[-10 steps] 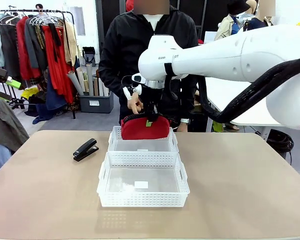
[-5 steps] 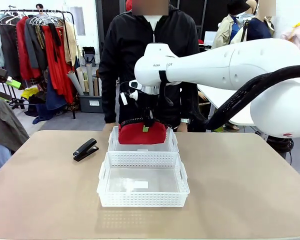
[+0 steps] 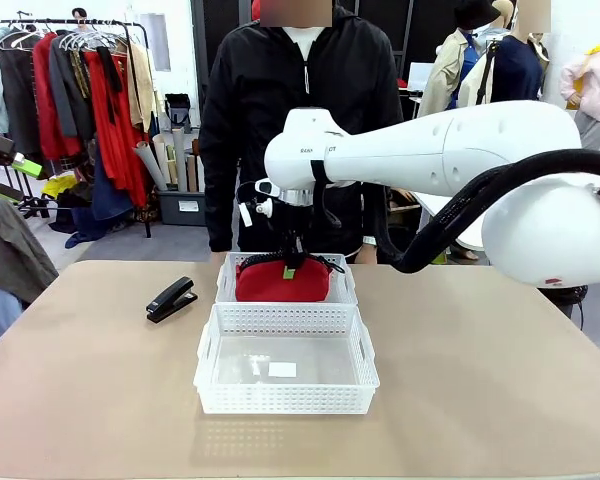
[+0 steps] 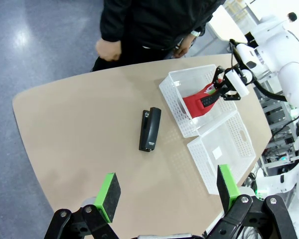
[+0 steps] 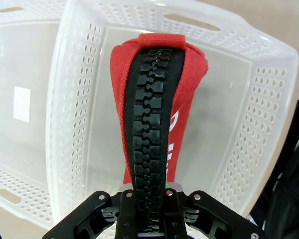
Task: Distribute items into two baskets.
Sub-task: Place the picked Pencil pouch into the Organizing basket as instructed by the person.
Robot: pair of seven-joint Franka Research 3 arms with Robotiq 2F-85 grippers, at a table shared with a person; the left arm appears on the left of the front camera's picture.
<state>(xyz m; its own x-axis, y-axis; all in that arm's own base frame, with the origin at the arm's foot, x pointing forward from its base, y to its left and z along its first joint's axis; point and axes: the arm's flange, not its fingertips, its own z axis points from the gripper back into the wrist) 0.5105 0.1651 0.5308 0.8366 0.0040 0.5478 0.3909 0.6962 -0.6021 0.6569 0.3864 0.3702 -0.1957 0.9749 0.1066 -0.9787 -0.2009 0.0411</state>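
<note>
Right claw (image 3: 291, 258): clenched on the top edge of the red pouch (image 3: 280, 282), pinching it at the black zipper.
Left claw (image 4: 167, 191): released and empty, green pads wide apart, high over the desk (image 4: 79, 129).
Pouch: directly beneath the right claw, upright, its lower part inside the far basket (image 3: 345, 287) and its top above the rim. Whether it touches the floor of the basket cannot be told.
Far basket: under the right claw, holding the pouch alone.
Near basket (image 3: 280, 396): on the robot's side of the right claw, touching the far basket. It holds a small white label on its clear floor.
Stapler (image 3: 171, 298): flat on the desk, well apart from the right claw toward the left arm's side, beside the baskets.
Right wrist view: the zipper teeth run up the pouch (image 5: 149, 99) from the claw (image 5: 149, 193), with the far basket's lattice wall (image 5: 274, 99) around it and the near basket (image 5: 20, 199) alongside.
Left wrist view: from above, the stapler (image 4: 149, 128), both baskets (image 4: 174, 94) (image 4: 204, 169), the right claw (image 4: 217, 92) on the pouch (image 4: 197, 102), and a person's hand (image 4: 108, 49) at the desk's far edge.
Front view: the person (image 3: 300, 120) stands behind the right claw.
</note>
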